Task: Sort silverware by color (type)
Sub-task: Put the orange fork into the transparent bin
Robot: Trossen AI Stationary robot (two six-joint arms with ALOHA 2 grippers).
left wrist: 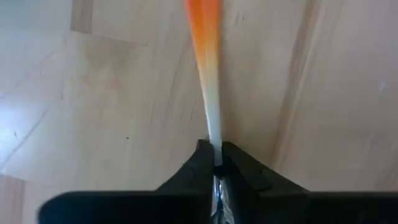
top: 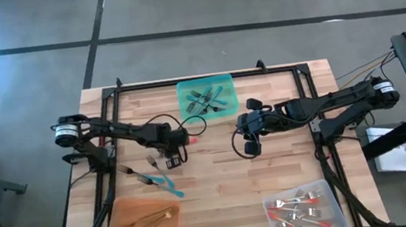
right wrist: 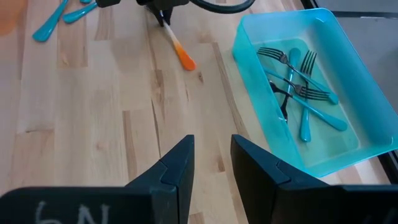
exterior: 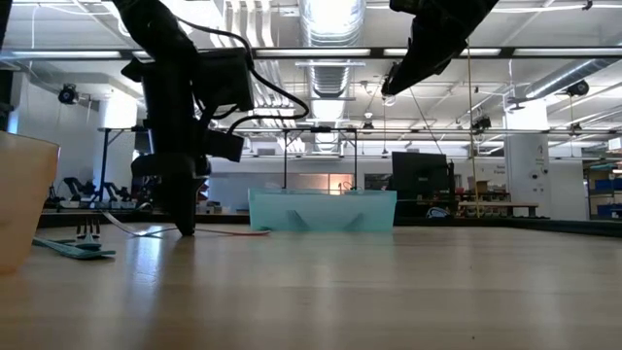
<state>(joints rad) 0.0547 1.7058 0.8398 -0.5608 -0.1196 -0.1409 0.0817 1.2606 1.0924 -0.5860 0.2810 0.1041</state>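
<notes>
Teal-handled forks (top: 158, 179) beside left gripper (top: 175, 161), orange tray (top: 115, 217) nearby.

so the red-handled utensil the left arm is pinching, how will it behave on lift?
The red-handled utensil is slim and straight, so probably stiff and light. The left gripper pinches it only near the middle, so it may pivot. The handle looks smooth, possibly slippery.

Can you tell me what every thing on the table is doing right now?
Left gripper: shut on red-handled silver utensil, down at the wood.
Right gripper: open, empty, raised.
Teal plastic tray: holds teal-handled forks.
Orange tray: holds gold utensils.
Clear tray: holds red-handled silverware.
Three teal-handled forks: loose on wooden table.
</notes>
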